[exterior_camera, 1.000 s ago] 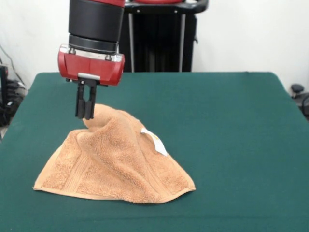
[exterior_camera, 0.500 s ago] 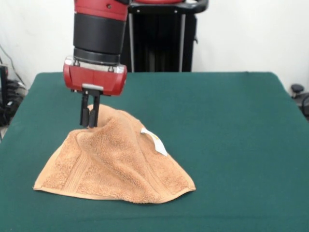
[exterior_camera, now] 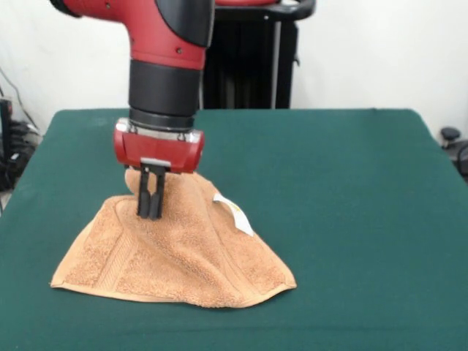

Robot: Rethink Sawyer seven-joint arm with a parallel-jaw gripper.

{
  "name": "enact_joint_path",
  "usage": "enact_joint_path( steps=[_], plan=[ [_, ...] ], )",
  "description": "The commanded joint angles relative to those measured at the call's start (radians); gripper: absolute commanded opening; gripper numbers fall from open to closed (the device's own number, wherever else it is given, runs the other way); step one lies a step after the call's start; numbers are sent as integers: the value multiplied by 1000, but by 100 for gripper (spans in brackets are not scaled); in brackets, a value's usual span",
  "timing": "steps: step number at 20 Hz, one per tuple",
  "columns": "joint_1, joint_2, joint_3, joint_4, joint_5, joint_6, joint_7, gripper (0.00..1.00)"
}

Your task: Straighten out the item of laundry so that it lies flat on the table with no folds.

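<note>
Orange-tan terry hand towel [exterior_camera: 175, 252] sits on the dark green desk [exterior_camera: 351, 219], left of centre in the front view, nearer the front edge than the back. Not flat: it's bunched into a low tent shape w/ a raised hump at the top, sloping down to a broad base that rests on the desk. Base edge runs from a pointed corner at the left to a rounded corner at the right, w/ a woven border band visible along the lower left side. Creases and folds run down from the hump. White label [exterior_camera: 234, 213] sticks out on the upper right slope, tilted. The red and black arm [exterior_camera: 164, 66] comes down from above w/ its red wrist block just over the towel's hump. Gripper [exterior_camera: 150, 212] points down at a slant in front of the upper left part of the towel; the black jaws look drawn together w/ only a thin slit between them, tips against the terry just below the hump. Can't tell if any cloth is pinched between them – no fabric seen lifted or caught in the slit. Rest of the desk, to the right and behind, is bare green felt. Behind the desk: black stand [exterior_camera: 248, 66] against a white wall [exterior_camera: 380, 51]; some dark gear at the far left and right edges, too small to make out.
</note>
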Motion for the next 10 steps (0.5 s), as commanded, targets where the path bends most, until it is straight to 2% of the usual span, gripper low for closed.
enact_joint_path(
  steps=[1,10],
  plan=[
    [91,79,17,111,91,-33,310,0],
    [133,128,10,117,139,-81,308,0]
  ],
)
